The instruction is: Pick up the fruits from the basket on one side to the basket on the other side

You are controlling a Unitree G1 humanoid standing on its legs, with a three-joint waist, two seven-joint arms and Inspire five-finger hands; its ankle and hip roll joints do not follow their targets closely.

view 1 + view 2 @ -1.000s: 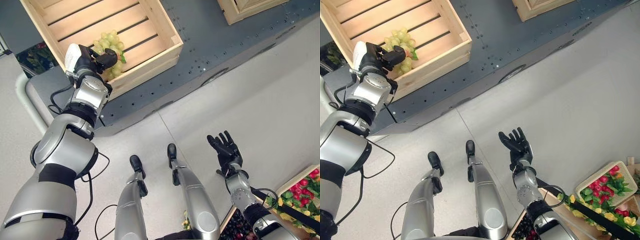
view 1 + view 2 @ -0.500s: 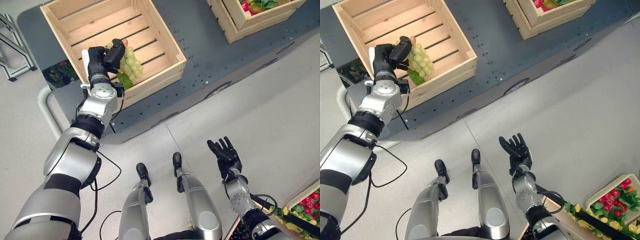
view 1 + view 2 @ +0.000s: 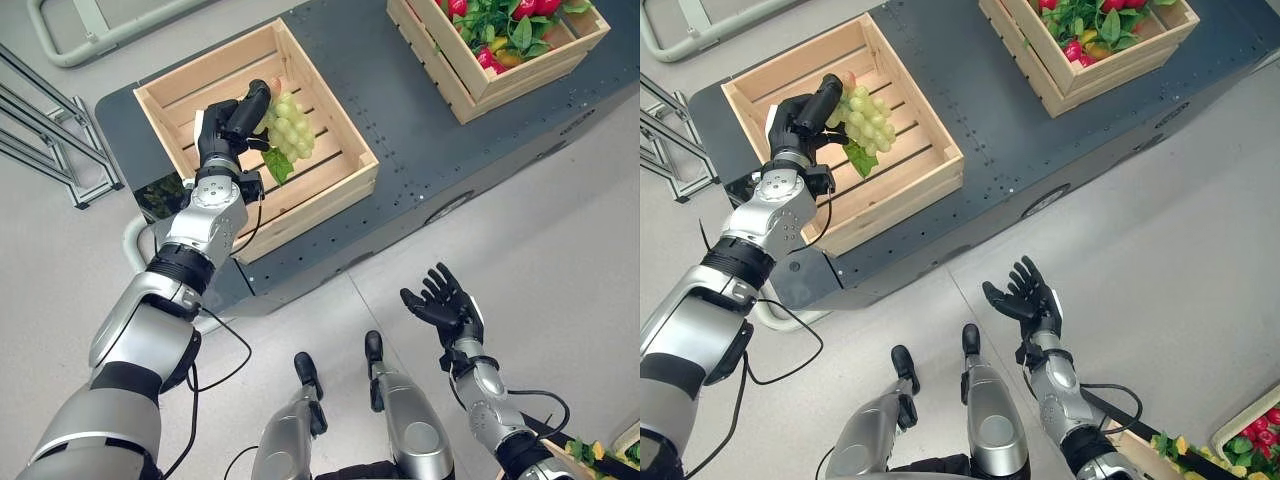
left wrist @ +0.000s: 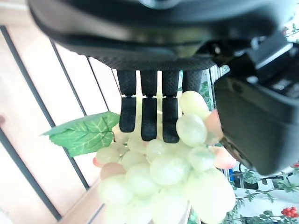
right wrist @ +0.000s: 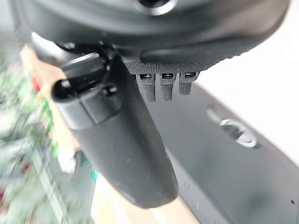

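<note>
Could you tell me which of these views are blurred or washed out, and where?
Left wrist view: the grape bunch in the left hand is overexposed, pale at its lower end. Right wrist view: the background beside the right hand is smeared into blur. Both eye views are evenly lit, the wooden crate crisp.

The far crate (image 3: 470, 70) of red fruit and leaves is cut off by the picture's top edge.

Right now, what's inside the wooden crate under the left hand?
The wooden crate shows bare slats. The left hand holds green grapes over it; the slats beneath the hand and bunch are covered.
</note>
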